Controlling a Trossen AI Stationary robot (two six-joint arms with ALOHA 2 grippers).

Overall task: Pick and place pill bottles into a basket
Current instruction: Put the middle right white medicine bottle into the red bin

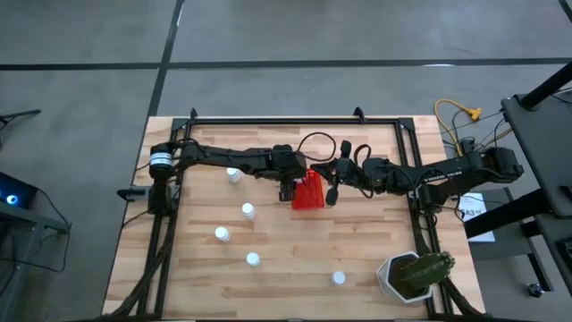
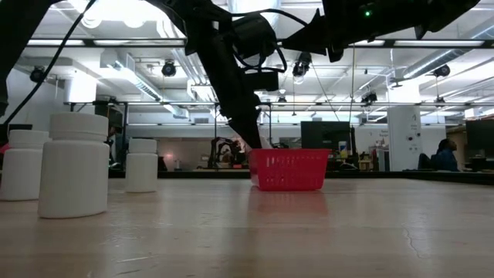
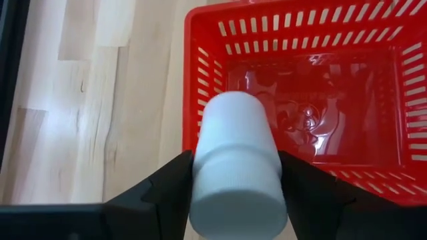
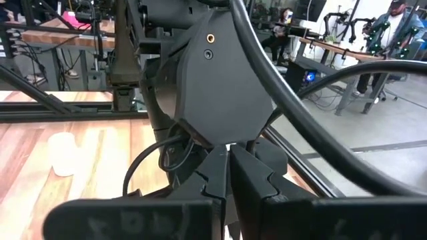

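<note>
My left gripper (image 3: pixel 235 200) reaches in over the left rim of the red basket (image 1: pixel 308 191), fingers clamped on a pill bottle (image 3: pixel 235 167) held cap toward my wrist, the basket floor ahead of it bare. My right gripper (image 4: pixel 229 175) hangs just past the basket's far side, fingers pressed together on nothing, looking straight into my left arm's wrist. Five more bottles stand loose on the wooden table (image 1: pixel 295 241) behind and beside my left gripper, the nearest (image 1: pixel 233 175) under my left forearm, with a potted plant (image 1: pixel 414 274) at the corner beyond my right arm.

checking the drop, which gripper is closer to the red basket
Left. The left gripper, shut on a pill bottle, hangs at the basket's left edge; the right gripper sits just off its right side.
</note>
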